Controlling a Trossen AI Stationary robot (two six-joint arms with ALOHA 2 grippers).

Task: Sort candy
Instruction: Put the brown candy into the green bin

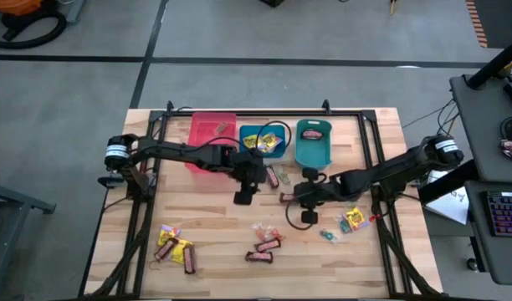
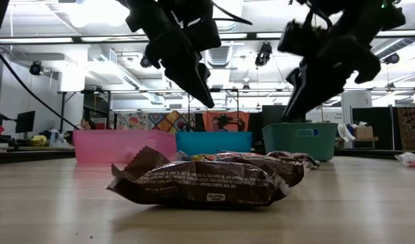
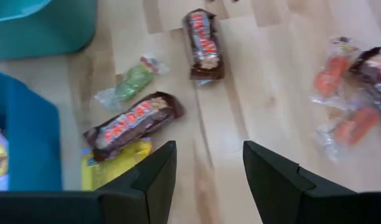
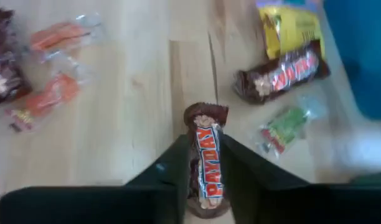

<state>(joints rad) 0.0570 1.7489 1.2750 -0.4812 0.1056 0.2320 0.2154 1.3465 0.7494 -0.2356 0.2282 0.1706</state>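
Three bins are lined up along the far edge of the table: a pink bin, a blue bin and a teal bin. Candy is scattered over the wood in front of them, with one cluster near the front left corner, another near the middle of the front edge and a few pieces toward the right edge.

The right gripper is held low near the table's centre, just in front of the teal bin. A dark brown-red bar is seen lying below its fingers, which are still above the wrapper; the bar is not gripped, and it appears to rest on the wood.

The left gripper is spread open with nothing in it, poised in front of the blue bin. A second bar lies just beside one of its fingers, with a yellow packet under that bar's end and a green clear-wrapped piece nearby.

The step in hand is judged to be a pick-up by both arms. Next, a lowering of the right gripper and a firm closure on the bar below it would be needed, followed by a lift and a carry to the bin chosen for bars. The left fingers would need to be shifted sideways over the second bar before being closed.
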